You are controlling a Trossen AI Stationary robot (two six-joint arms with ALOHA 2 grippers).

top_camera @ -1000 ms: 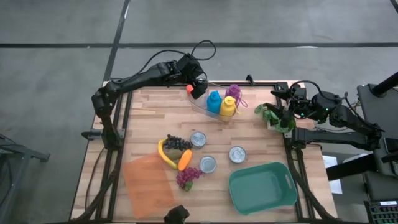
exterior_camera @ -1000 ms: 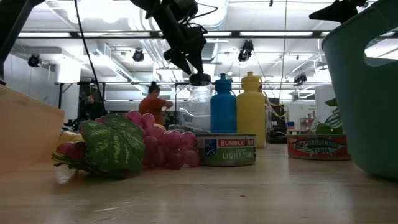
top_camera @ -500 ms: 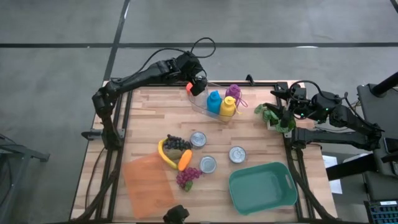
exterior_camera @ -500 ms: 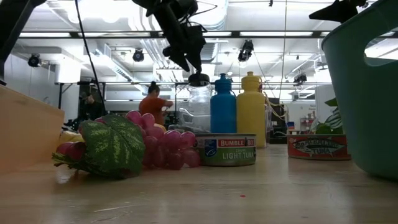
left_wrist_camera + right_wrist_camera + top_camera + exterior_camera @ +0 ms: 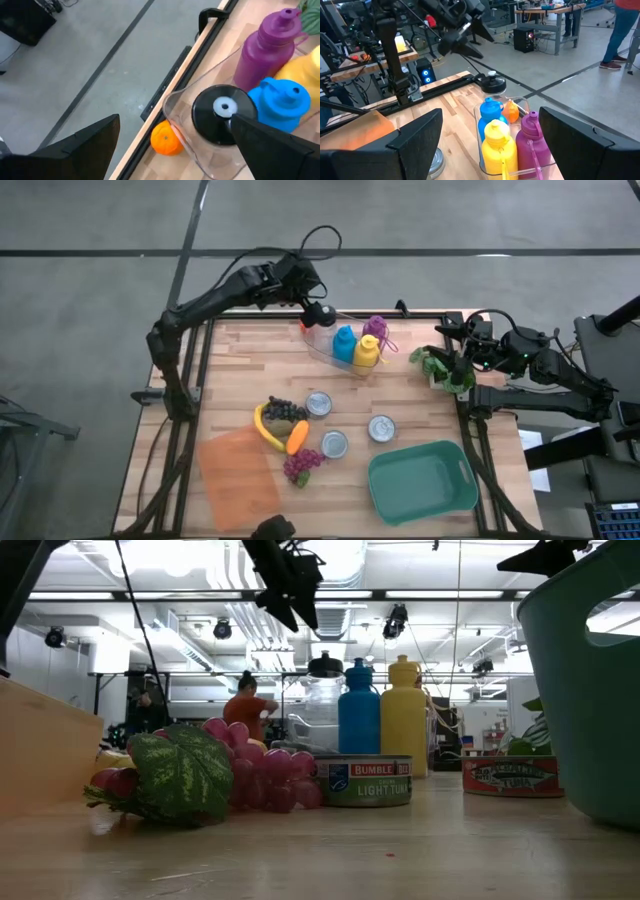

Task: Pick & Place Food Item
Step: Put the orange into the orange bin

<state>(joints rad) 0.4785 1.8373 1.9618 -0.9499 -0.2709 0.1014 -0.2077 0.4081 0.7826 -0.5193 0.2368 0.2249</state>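
Since lifting off black-capped jar (image 5: 322, 333) | left tool (image 5: 318, 303) apart | right tool (image 5: 452, 360) apart

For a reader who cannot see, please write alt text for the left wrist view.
The open left tool hangs above a clear bottle with a black lid in a clear bin at the table edge. Blue, purple and yellow bottles stand beside it; an orange lies outside.
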